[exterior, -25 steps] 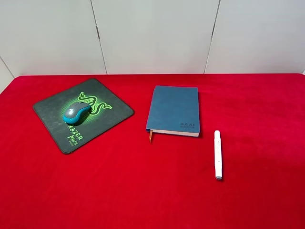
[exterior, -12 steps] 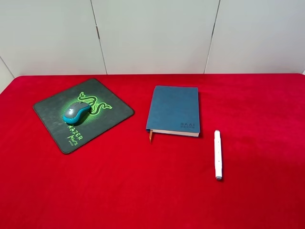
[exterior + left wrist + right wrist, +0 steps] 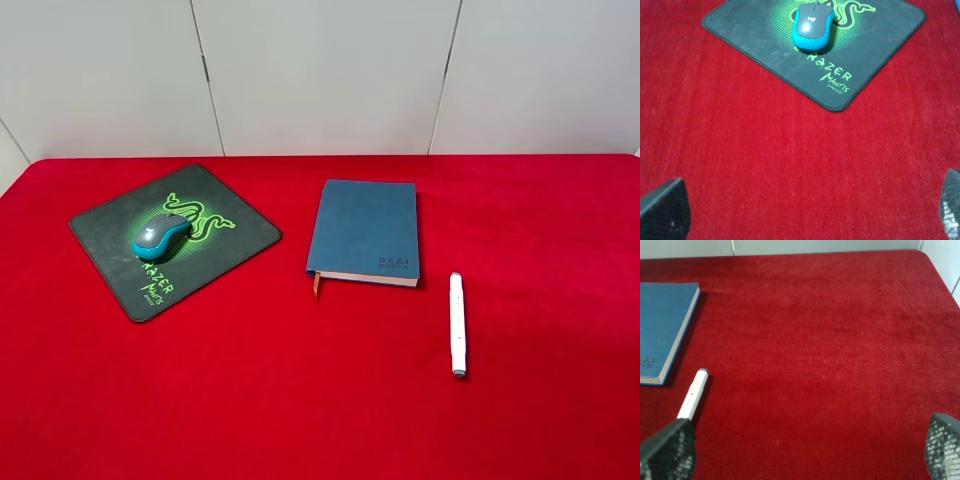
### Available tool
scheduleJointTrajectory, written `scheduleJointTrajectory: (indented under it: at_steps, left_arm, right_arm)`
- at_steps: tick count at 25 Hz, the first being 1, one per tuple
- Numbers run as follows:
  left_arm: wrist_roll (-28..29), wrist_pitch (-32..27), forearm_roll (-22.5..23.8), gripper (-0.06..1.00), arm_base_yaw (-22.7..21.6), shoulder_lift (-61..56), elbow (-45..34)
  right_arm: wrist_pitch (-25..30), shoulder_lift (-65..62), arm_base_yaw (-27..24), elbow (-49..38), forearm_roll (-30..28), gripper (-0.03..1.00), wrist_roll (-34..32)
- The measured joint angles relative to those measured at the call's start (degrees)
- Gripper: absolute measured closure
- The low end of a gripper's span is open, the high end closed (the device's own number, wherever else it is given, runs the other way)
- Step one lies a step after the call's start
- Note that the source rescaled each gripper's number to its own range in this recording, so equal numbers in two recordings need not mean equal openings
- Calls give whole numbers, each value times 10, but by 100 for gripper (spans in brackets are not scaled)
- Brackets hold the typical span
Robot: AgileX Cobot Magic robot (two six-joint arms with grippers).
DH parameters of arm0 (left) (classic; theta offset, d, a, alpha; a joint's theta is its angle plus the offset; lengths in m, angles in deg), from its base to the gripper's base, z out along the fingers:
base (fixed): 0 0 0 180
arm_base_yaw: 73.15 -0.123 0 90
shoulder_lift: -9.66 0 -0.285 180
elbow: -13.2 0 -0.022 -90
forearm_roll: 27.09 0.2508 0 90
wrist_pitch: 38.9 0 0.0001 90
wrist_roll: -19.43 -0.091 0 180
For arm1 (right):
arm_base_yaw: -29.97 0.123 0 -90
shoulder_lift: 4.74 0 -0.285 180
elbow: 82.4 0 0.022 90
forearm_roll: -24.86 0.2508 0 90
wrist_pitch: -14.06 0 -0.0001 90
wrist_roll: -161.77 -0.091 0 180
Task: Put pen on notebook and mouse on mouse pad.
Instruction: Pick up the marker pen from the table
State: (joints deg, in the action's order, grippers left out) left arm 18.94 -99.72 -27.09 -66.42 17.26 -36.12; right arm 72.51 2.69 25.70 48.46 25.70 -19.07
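Nothing has moved since the earlier frames. Near the red table's (image 3: 300, 410) far left corner, the mouse (image 3: 160, 235) sits on the mouse pad (image 3: 238, 243). The notebook (image 3: 365, 230) lies mid-table, and the pen (image 3: 457, 325) lies beside its near right corner, apart. The left gripper (image 3: 805, 207) and right gripper (image 3: 805, 447) are spread wide and empty.

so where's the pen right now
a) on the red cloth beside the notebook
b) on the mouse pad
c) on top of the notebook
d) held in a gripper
a: the pen lies flat on the red cloth, apart from the notebook and not on its cover.
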Motion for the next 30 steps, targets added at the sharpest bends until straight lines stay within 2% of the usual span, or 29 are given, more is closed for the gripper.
scheduleJointTrajectory:
  at_steps: [30]
  left_arm:
    - [0, 0, 0, -5, 0, 0, 0]
  right_arm:
    - [0, 0, 0, 0, 0, -3, 0]
